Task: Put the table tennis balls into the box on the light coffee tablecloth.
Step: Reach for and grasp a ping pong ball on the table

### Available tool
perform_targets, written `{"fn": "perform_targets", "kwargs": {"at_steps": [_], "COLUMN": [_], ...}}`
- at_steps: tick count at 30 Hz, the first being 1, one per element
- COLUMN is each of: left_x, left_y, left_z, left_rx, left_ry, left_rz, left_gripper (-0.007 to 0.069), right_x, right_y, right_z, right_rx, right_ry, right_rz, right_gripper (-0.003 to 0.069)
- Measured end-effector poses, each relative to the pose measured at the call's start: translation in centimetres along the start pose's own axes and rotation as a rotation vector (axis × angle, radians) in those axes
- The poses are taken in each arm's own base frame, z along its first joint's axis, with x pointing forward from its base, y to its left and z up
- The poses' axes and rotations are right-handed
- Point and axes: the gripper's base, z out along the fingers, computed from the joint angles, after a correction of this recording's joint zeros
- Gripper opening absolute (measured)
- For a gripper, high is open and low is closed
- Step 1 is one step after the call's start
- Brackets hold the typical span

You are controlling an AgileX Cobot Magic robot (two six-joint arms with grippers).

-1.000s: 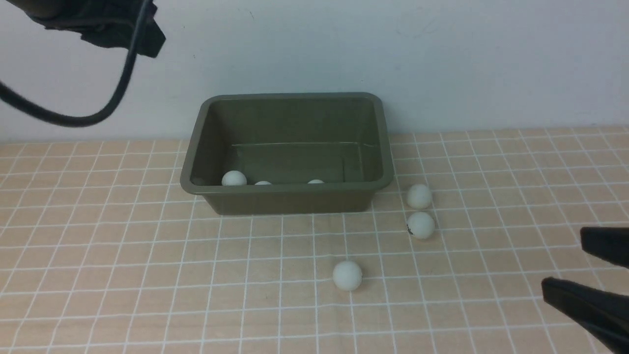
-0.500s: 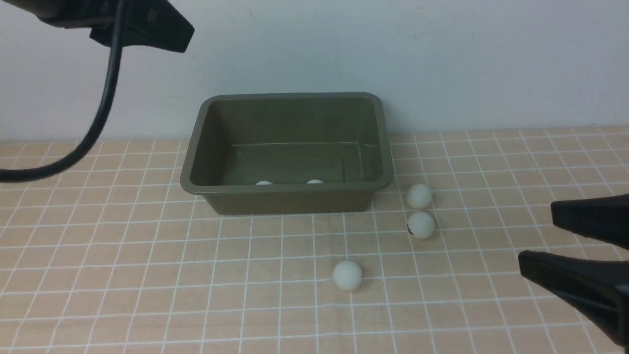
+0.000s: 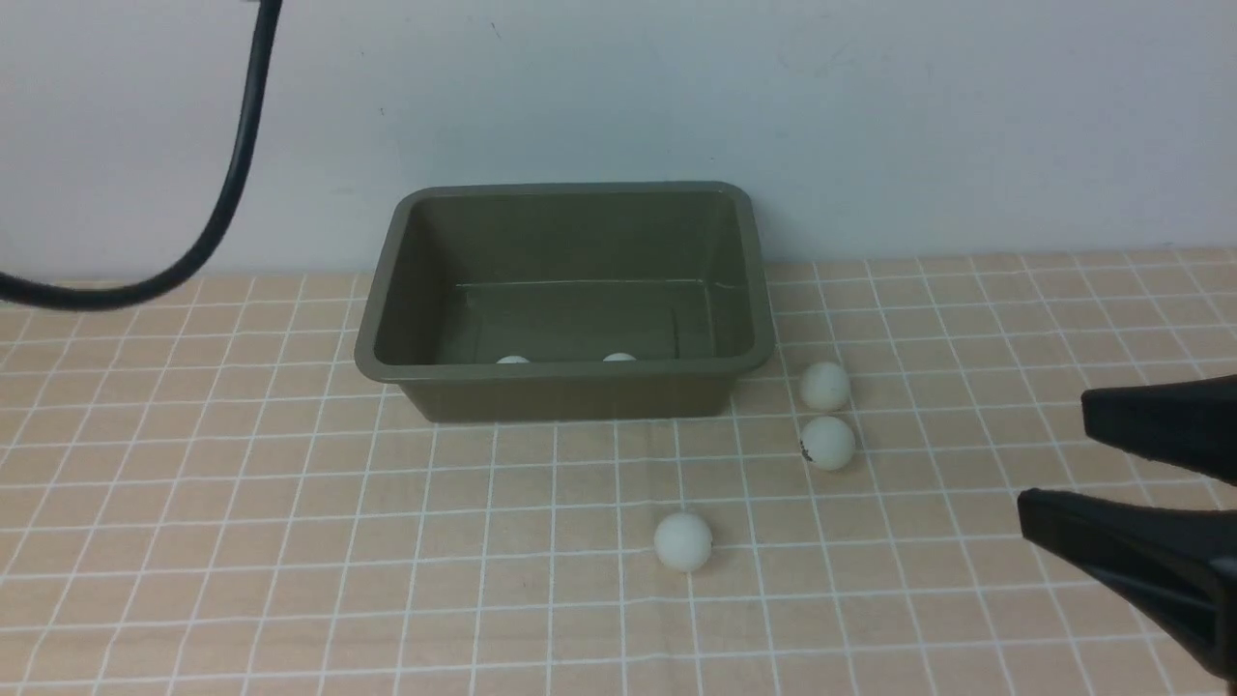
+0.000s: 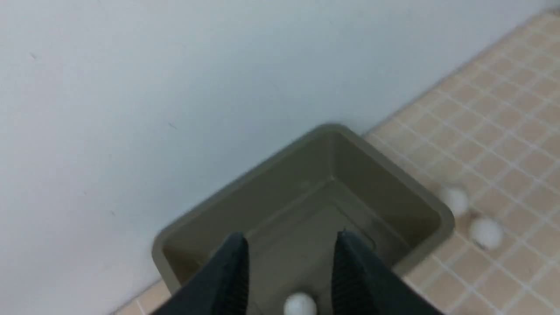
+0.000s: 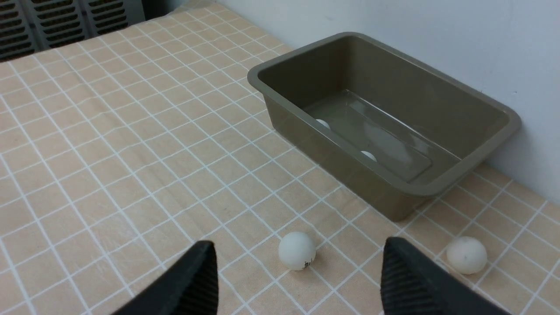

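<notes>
The olive-green box point(image 3: 570, 382) stands on the light coffee tablecloth point(image 3: 290, 541) by the wall. Over its near rim peek the tops of two table tennis balls point(image 3: 512, 360) point(image 3: 619, 357). Three more balls lie on the cloth: two point(image 3: 824, 386) point(image 3: 828, 442) off the box's right corner, one point(image 3: 683, 540) nearer me. My right gripper point(image 3: 1053, 459) hovers open to their right; in its wrist view a marked ball point(image 5: 297, 250) lies ahead of the open gripper point(image 5: 298, 243). The left gripper point(image 4: 291, 236) is open above the box point(image 4: 437, 210), nothing between its fingers, a ball point(image 4: 299, 304) below it.
A white wall runs right behind the box. A black cable point(image 3: 222, 193) hangs across the upper left of the front view. Grey slatted units point(image 5: 65, 22) stand past the cloth's far edge in the right wrist view.
The left gripper rose out of the front view, leaving only its cable. A ball at the box's left dropped behind the near wall. The right gripper moved in towards the balls, then held still.
</notes>
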Motion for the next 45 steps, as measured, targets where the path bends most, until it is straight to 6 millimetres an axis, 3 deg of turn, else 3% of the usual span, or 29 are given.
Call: {"fn": "perform_targets", "kwargs": {"at_steps": [3,6,10,16,22,27,39,45], "left_x": [0.7,2.3,5.5,9.6,10.7,10.4,9.6,12.8], "left_y": [-0.3,-0.6,-0.7,-1.1,-1.2,-1.4,-2.6,-1.7], "left_z": [-0.1,0.3,2.0,4.3,4.8,4.0,-2.2,-0.7], "left_rx": [0.012,-0.004,-0.017,-0.012,-0.02,-0.027,-0.107,-0.234], "left_ry": [0.025,0.04,0.111,0.205,0.222,0.206,0.204,0.266], "left_rz": [0.015,0.019,0.014,-0.015,-0.013,-0.003,0.011,0.054], "left_gripper": [0.0157,0.0062,-0.005,-0.0069,-0.0069,-0.0069,-0.0069,-0.0069], "right_x": [0.0,0.0,0.0,0.0,0.0,0.0,0.0,0.0], "right_y": [0.0,0.0,0.0,0.0,0.0,0.0,0.0,0.0], "right_z": [0.0,0.0,0.0,0.0,0.0,0.0,0.0,0.0], "right_rx": [0.001,0.001,0.001,0.003,0.004,0.005,0.005,0.005], "right_ry": [0.0,0.0,0.0,-0.001,-0.001,-0.001,-0.001,-0.001], "right_rz": [-0.007,-0.014,-0.015,-0.018,-0.019,-0.019,-0.02,-0.022], "right_gripper": [0.0459,0.0459,0.0459,0.0459,0.0459,0.0459,0.0459,0.0459]}}
